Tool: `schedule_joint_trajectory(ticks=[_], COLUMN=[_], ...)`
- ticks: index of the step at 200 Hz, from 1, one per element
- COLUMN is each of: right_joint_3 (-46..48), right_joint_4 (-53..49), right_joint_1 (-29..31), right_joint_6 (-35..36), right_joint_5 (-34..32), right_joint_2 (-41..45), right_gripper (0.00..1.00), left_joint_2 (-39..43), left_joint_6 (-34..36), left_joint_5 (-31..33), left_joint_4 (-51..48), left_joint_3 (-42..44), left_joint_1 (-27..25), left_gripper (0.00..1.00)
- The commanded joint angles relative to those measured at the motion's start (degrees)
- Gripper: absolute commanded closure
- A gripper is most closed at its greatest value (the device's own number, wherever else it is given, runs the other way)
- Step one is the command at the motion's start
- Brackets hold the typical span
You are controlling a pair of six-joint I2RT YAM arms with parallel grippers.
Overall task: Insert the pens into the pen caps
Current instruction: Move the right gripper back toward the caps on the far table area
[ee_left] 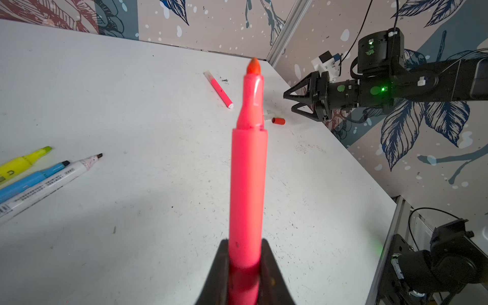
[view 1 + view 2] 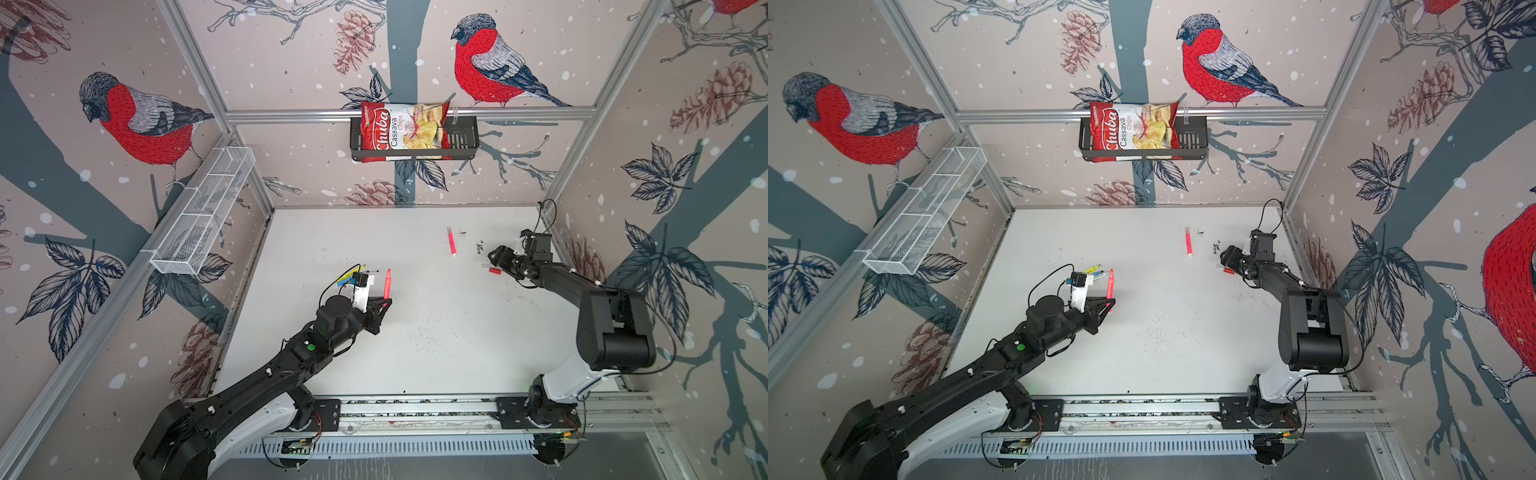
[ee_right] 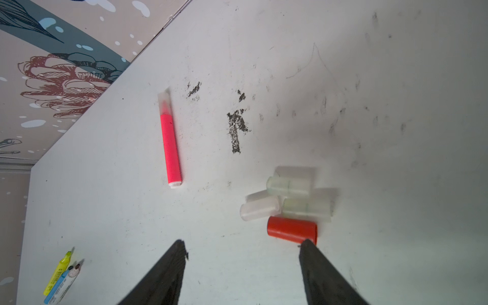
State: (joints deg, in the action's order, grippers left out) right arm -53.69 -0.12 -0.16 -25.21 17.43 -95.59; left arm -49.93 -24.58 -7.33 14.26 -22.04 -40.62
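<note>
**Left claw grips a bare pink pen; caps lie heaped by the open right claw**

The left claw is clamped narrow on the tail of a neon pink pen. The pen is a smooth matte plastic cylinder that steps down to a glossy tapered neck and ends in a rounded orange felt tip. It juts straight out from the black, wedge-shaped fingers, uncapped, held off the table and well apart from the red cap.

The red cap is a short, opaque, smooth tube lying on its side. Crowded against it, three clear caps of frosted translucent plastic lie on their sides in a loose heap. Two are faintly greenish and one is milky white.

The right claw hangs just beside the red cap, its jaws wide with nothing between them. In the right wrist view one dark fingertip overlaps the red cap's end; whether it touches cannot be told.

Near the red cap but apart from it lies a second pink pen, with a translucent cap over its tip and a white end plug. Well apart from the red cap, beyond the left claw, a yellow pen, a blue pen and a white pen lie side by side, all uncapped. The white pen carries fine printed text and a dark tip. The table is white and scuffed, with black smudges close to the red cap.
</note>
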Motion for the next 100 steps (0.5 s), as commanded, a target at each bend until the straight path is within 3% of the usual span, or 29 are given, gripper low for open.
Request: schedule_joint_trajectory(ticks=[1,100], right_joint_3=[-2.79,-12.19], right_joint_4=[-1.47,-7.07], right_joint_1=[0.0,0.16], right_joint_6=[1.71,4.08], right_joint_5=[-0.16,-5.19], right_joint_2=[-2.69,-12.52], right_gripper=[0.3,0.31], left_joint_2=[-0.02,-0.24], left_joint_6=[0.66,1.19], left_joint_5=[0.4,1.27], left_joint_4=[0.36,-0.55], left_joint_3=[0.02,-0.63], left_joint_1=[-0.03,0.02], left_gripper=[1.0,1.0])
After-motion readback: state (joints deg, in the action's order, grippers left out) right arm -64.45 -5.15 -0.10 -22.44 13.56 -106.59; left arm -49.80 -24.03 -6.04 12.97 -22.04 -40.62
